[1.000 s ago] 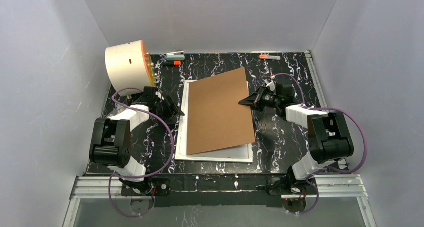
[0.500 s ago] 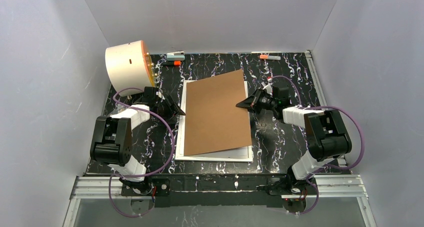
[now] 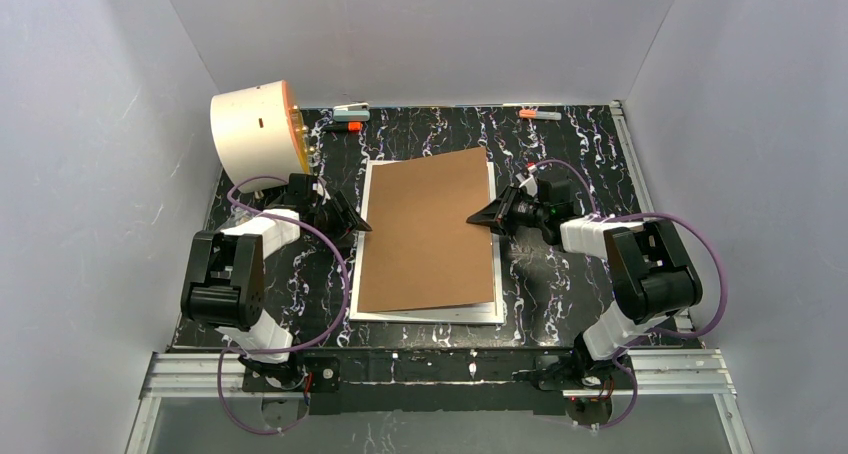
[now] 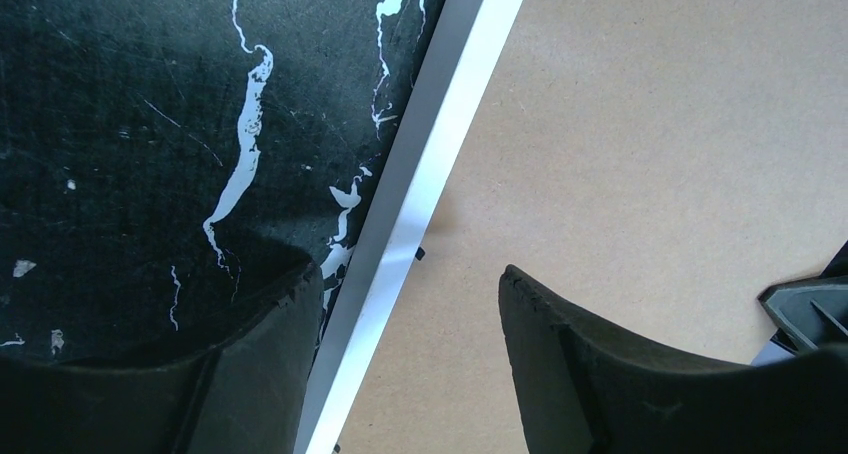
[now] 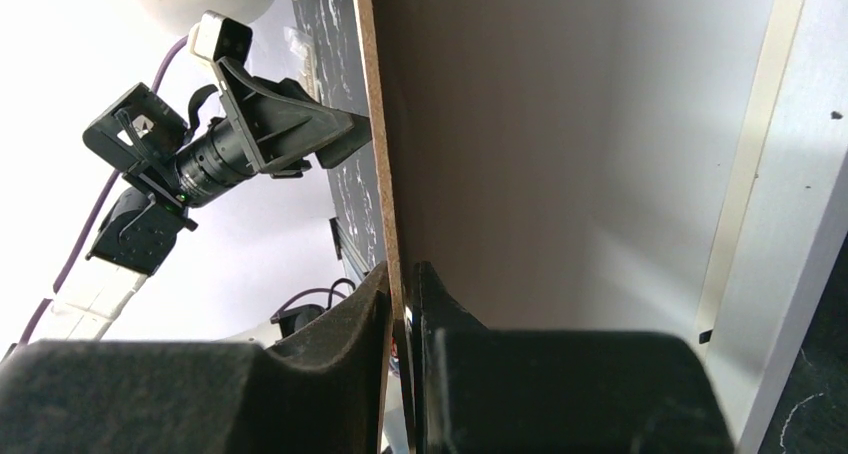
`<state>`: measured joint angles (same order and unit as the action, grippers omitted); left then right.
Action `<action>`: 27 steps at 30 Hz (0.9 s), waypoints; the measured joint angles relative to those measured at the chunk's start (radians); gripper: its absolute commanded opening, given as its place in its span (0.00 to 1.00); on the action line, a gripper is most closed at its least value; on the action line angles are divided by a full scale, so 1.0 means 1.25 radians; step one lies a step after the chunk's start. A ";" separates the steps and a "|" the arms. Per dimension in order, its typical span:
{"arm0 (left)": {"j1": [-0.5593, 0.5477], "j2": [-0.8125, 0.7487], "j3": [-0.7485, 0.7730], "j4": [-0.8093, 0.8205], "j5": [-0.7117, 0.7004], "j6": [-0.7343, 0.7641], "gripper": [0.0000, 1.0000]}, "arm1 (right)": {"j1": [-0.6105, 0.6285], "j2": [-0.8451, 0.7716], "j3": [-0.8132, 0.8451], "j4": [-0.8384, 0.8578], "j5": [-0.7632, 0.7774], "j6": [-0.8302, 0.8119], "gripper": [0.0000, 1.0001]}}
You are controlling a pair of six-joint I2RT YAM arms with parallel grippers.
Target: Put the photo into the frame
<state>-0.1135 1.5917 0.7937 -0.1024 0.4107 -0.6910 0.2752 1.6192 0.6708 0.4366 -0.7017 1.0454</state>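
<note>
the frame (image 3: pixel 430 315) lies flat between our grippers. the backing board (image 3: pixel 430 234) has swung nearly square onto it, so we judge the photo is hidden beneath. our right gripper (image 3: pixel 480 219) straddles the board's edge, but we cannot tell whether it grips. our left gripper (image 3: pixel 360 224) gapes empty.

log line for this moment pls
left tool open by frame left edge | right tool pinching backing board over frame | photo not visible
</note>
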 measured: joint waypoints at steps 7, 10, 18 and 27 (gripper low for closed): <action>0.000 0.001 0.000 0.002 0.001 0.000 0.61 | 0.003 0.000 0.000 -0.009 0.007 -0.001 0.15; 0.000 0.002 0.000 0.004 0.001 0.001 0.61 | 0.006 -0.001 -0.012 -0.002 0.012 0.000 0.15; 0.000 0.006 0.000 0.012 0.010 0.003 0.61 | 0.012 0.015 -0.015 -0.029 0.027 -0.023 0.44; 0.000 0.006 0.001 0.009 0.005 0.012 0.64 | 0.018 0.029 0.035 -0.180 0.060 -0.076 0.62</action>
<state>-0.1135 1.5993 0.7948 -0.0906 0.4168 -0.6758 0.2977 1.6558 0.7143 0.2115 -0.6266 0.9504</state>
